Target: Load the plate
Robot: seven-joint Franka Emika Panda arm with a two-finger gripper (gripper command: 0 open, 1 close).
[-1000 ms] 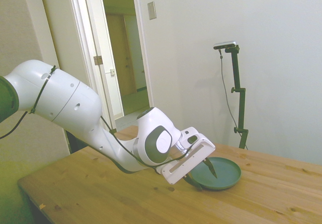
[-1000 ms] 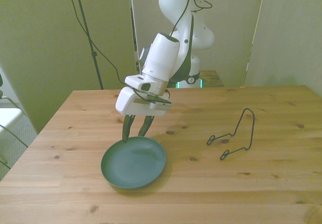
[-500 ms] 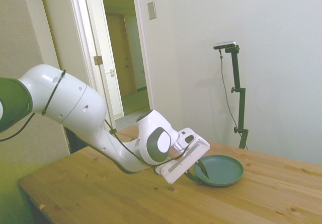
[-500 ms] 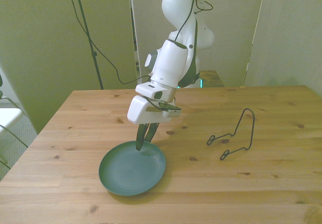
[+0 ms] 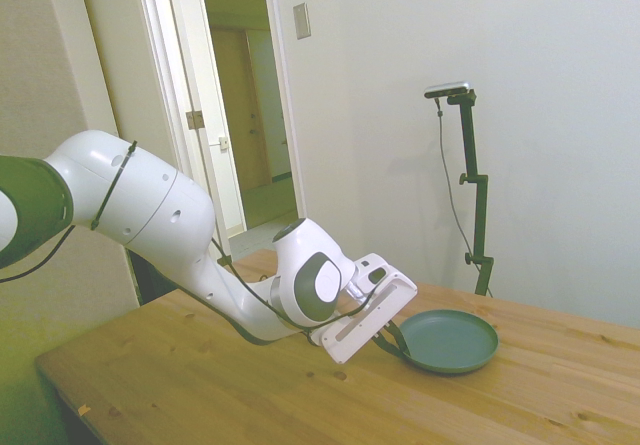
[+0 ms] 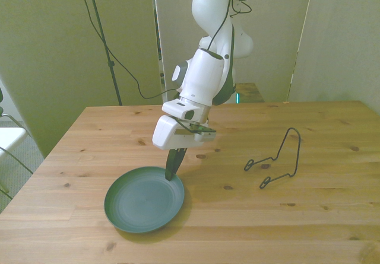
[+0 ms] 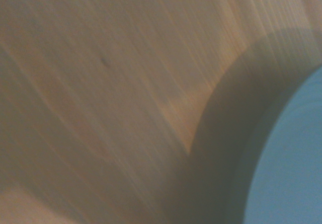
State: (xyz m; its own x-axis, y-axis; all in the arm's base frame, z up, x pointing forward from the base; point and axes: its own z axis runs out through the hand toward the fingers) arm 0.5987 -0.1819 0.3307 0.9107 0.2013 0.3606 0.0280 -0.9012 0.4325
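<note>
The teal-green plate (image 6: 144,200) lies low over the wooden table near its front edge, on the front view's left. My gripper (image 6: 173,168) slants down onto the plate's far rim, on the side nearer the middle of the table. Its dark fingers are pressed together on that rim. From the side, the gripper (image 5: 393,338) meets the near edge of the plate (image 5: 450,341). Close up in the wrist view, a blurred arc of the plate (image 7: 297,173) shows beside bare wood. I cannot tell whether the plate rests on the table or is slightly raised.
A thin black wire stand (image 6: 276,157) sits on the table (image 6: 237,216) toward the front view's right, well apart from the plate. An open doorway (image 5: 245,115) is behind the arm in the side view.
The fingers, open astride the rim one second ago, have shut on it. The plate has since slid toward the front view's left.
</note>
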